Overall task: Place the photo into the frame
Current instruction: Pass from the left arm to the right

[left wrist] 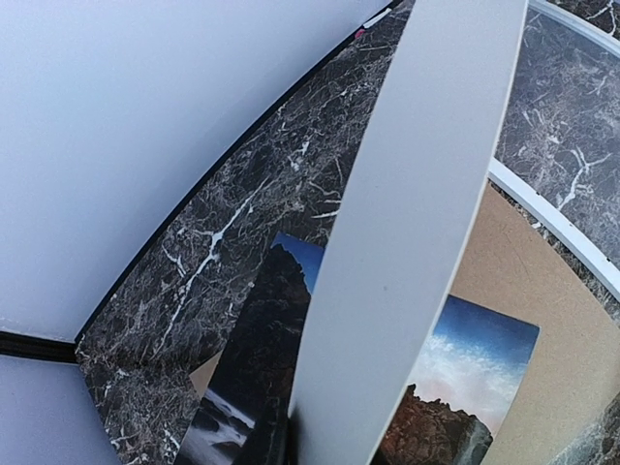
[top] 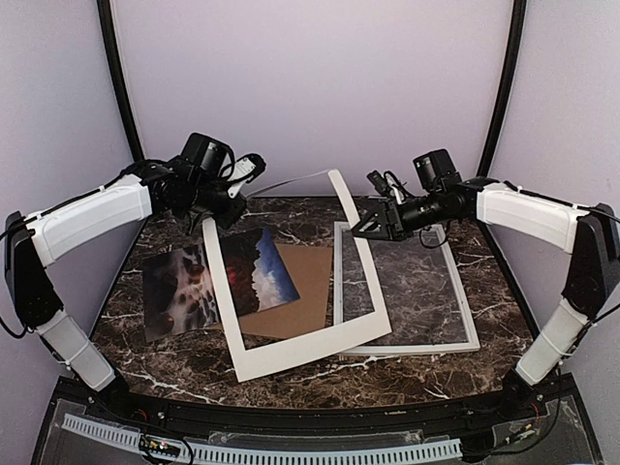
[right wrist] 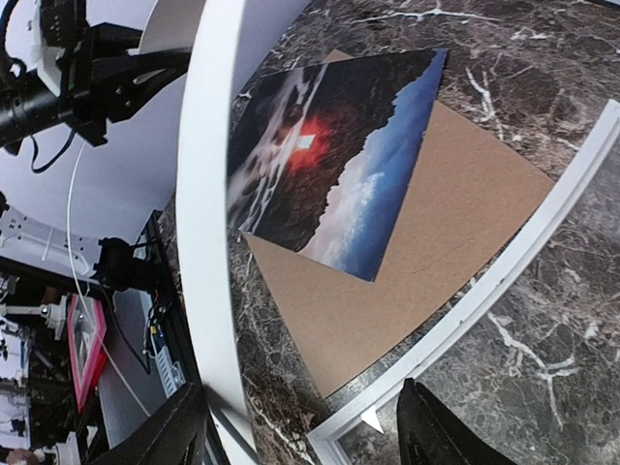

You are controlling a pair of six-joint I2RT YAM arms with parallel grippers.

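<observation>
Pale lavender walls on three sides; dark marble counter (top: 407,383) with white veins.

Mat (top: 310,344), white, wide border: largest item. Near edge rests on counter, far edge raised, far right corner highest. It lies across frame, board and photo.

Frame (right wrist: 465,286), thin white border: flat on counter, right half, marble showing through its opening. Mat's right strip overlaps its left side.

Board (top: 300,291), plain brown: flat at centre, seen through mat's window, its right edge close to frame's left rail.

Photo (top: 257,276): flat, face up, outside frame, left of centre. Right part lies on board; left part sticks out past mat's left strip onto marble. Red glare and blue sky clear in right wrist view.

Left end effector (top: 215,211): at mat's far left corner, clenched on it, holding that edge up. Fingers out of sight in its own wrist view; mat strip runs straight up from lens.

Right end effector (top: 371,229): released, fingers (right wrist: 170,431) spread wide, above mat's right strip and frame's left rail, grasping nothing.
</observation>
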